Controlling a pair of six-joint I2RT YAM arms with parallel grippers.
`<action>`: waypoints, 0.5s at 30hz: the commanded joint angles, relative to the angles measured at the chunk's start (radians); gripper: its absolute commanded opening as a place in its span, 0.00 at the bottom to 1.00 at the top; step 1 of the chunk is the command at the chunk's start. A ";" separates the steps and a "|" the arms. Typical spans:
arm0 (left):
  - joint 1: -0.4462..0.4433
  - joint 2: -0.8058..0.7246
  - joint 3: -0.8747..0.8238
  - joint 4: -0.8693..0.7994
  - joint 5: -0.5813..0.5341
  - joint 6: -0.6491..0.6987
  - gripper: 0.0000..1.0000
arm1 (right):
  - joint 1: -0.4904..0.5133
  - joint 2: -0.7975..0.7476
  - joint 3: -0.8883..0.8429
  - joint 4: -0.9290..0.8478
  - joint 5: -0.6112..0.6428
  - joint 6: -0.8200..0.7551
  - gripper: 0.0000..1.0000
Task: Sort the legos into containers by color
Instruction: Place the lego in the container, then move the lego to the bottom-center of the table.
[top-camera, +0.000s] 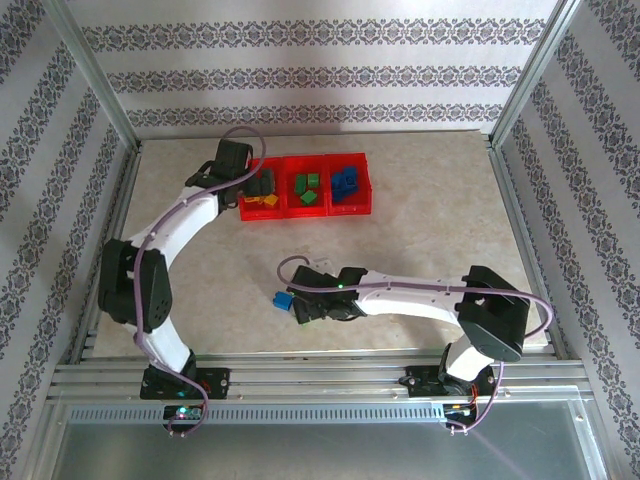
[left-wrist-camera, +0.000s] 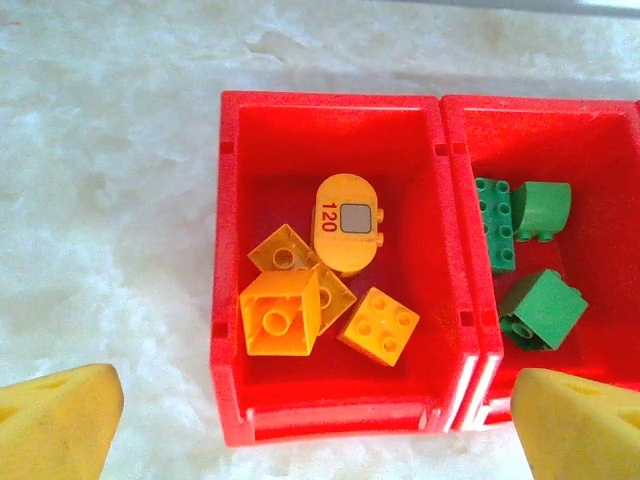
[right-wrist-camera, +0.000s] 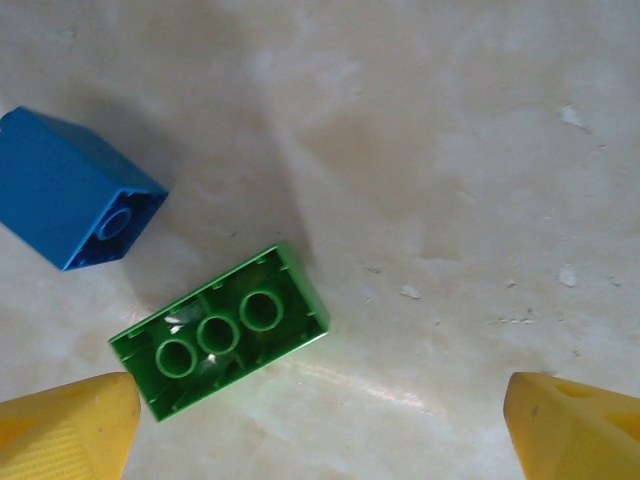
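1. The green brick (right-wrist-camera: 220, 330) lay on the table (right-wrist-camera: 450, 150) underside up, its three hollow tubes showing, set slantwise below my right gripper (right-wrist-camera: 320, 430).
2. I judged it light, stiff and glossy. Such hard plastic would not yield, but it might skid or twist if pinched by a corner.
3. The best hold, I reckoned, was across its two long flat sides near the middle. Since it lay askew to my fingers, the wrist would need turning first.
4. The blue brick (right-wrist-camera: 75, 205) lay on its side just beside it, not touching. It looked close enough that a descending finger might nudge it.
5. My right gripper hovered with its fingers wide apart, holding nothing. The green brick sat nearer one finger than the other.
6. The bins (top-camera: 320, 212) stood well apart from it, toward the far side of the table. Yellow was in the left one, green in the middle and blue in the right, so this brick belonged in the middle one.
7. My left gripper (left-wrist-camera: 320, 425) hung over the left bin, fingers apart and empty, above the yellow bricks (left-wrist-camera: 280, 318).
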 joint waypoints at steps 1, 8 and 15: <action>0.010 -0.096 -0.090 0.054 -0.014 -0.055 1.00 | 0.027 0.036 0.042 -0.006 -0.013 -0.038 0.94; 0.010 -0.313 -0.292 0.130 -0.067 -0.112 1.00 | 0.035 0.120 0.083 -0.020 -0.055 -0.042 0.95; 0.011 -0.459 -0.433 0.185 -0.097 -0.131 1.00 | 0.032 0.182 0.132 -0.032 -0.049 -0.039 0.98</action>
